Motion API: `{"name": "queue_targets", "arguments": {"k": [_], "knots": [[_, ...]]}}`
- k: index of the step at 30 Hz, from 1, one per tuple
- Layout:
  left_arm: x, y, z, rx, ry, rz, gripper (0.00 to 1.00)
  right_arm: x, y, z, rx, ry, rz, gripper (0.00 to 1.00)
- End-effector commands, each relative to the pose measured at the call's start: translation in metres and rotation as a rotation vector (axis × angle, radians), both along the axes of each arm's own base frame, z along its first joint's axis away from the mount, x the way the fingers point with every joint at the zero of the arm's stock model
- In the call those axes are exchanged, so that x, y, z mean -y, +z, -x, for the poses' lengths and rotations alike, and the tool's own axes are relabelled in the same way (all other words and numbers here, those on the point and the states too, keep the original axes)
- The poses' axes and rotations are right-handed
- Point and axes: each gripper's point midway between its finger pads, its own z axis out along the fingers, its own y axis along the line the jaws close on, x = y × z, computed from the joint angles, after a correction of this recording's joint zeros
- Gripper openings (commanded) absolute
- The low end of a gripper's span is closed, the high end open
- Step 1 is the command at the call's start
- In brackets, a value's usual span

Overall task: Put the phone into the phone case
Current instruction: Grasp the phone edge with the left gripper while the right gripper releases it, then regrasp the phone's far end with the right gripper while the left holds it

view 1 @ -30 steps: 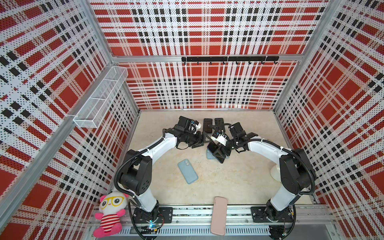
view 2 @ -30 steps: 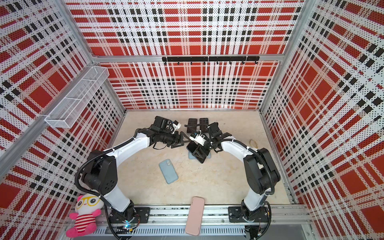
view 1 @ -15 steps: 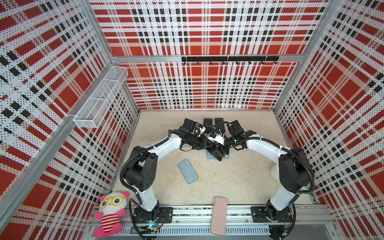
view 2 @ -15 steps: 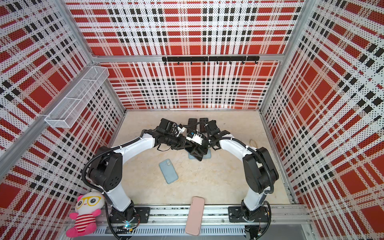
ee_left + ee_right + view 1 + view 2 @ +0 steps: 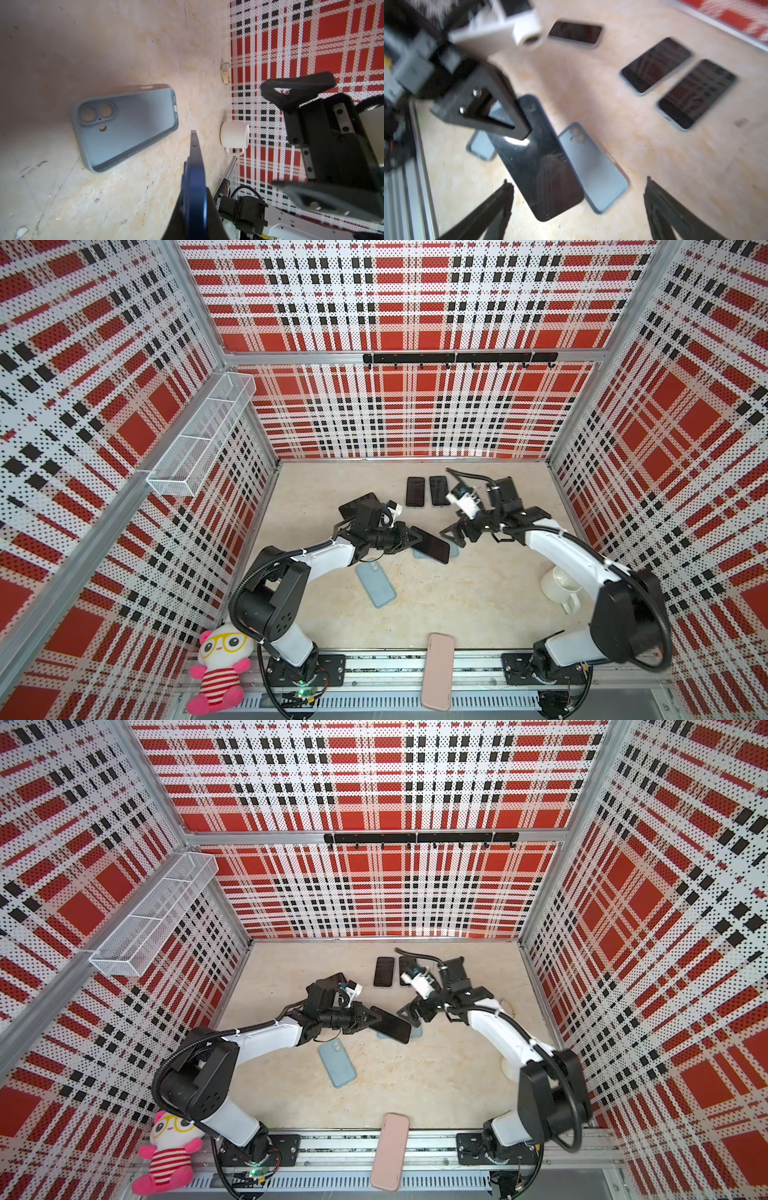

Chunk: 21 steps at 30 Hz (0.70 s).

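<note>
Blue case [image 5: 126, 128]: it lies flat on the table [image 5: 478, 605] with the open side up (you can see the camera holes), so a phone can go in from above.
Phone [image 5: 432, 548]: dark and tilted, up in the air, just over and beside the blue case. It is not in it yet.
Left gripper [image 5: 409, 540]: clenched tight on one short end of the phone. That leaves the long part free to point down at the case.
Right gripper [image 5: 455, 533]: jaws spread wide, holding nothing. It is near the far end of the phone but not touching it.
Why two arms: I think this is a hand-over, so the left gripper gets a good hold for sliding the phone in.
What changed: a second ago the right gripper had the phone and the left gripper was open and off to the side. Then both met at the phone. Now the left one has it, and the right one has let go and backed off.
Other things: second blue case [image 5: 376, 585], three dark phones [image 5: 415, 491] and white mug [image 5: 559, 585] all sit alone.
</note>
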Motion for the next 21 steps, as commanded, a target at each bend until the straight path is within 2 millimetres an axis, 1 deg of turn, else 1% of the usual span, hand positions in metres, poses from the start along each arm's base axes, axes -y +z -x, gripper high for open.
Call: {"name": "queue_targets", "arguments": {"k": [1, 3, 5, 7, 9, 10, 14, 16, 18, 21], "knots": [[0.004, 0.071, -0.029, 0.250, 0.076, 0.127, 0.00, 0.029, 0.019, -0.011, -0.072, -0.279, -0.199, 1.00], [0.001, 0.074, -0.031, 0.268, 0.090, 0.124, 0.00, 0.039, 0.015, -0.007, -0.126, -0.358, -0.246, 1.00], [-0.001, 0.076, -0.033, 0.295, 0.107, 0.113, 0.00, 0.039, 0.011, 0.000, -0.174, -0.364, -0.317, 1.00], [-0.005, 0.080, -0.034, 0.329, 0.126, 0.118, 0.00, 0.036, 0.011, 0.003, -0.207, -0.355, -0.434, 1.00], [-0.008, 0.085, -0.033, 0.355, 0.142, 0.168, 0.00, 0.033, 0.012, 0.007, -0.262, -0.340, -0.540, 0.99], [-0.009, 0.089, -0.031, 0.365, 0.146, 0.208, 0.00, 0.032, 0.012, 0.010, -0.289, -0.324, -0.572, 0.96], [-0.012, 0.098, -0.028, 0.388, 0.130, 0.292, 0.00, 0.023, 0.010, 0.021, -0.386, -0.265, -0.598, 0.91], [-0.013, 0.093, -0.027, 0.398, 0.121, 0.271, 0.00, 0.020, 0.012, 0.024, -0.412, -0.249, -0.626, 0.89], [-0.019, 0.089, -0.027, 0.390, 0.123, 0.265, 0.00, 0.018, 0.013, 0.025, -0.429, -0.238, -0.642, 0.85], [-0.024, 0.089, -0.024, 0.384, 0.111, 0.288, 0.00, 0.013, 0.018, 0.027, -0.451, -0.200, -0.659, 0.78]]}}
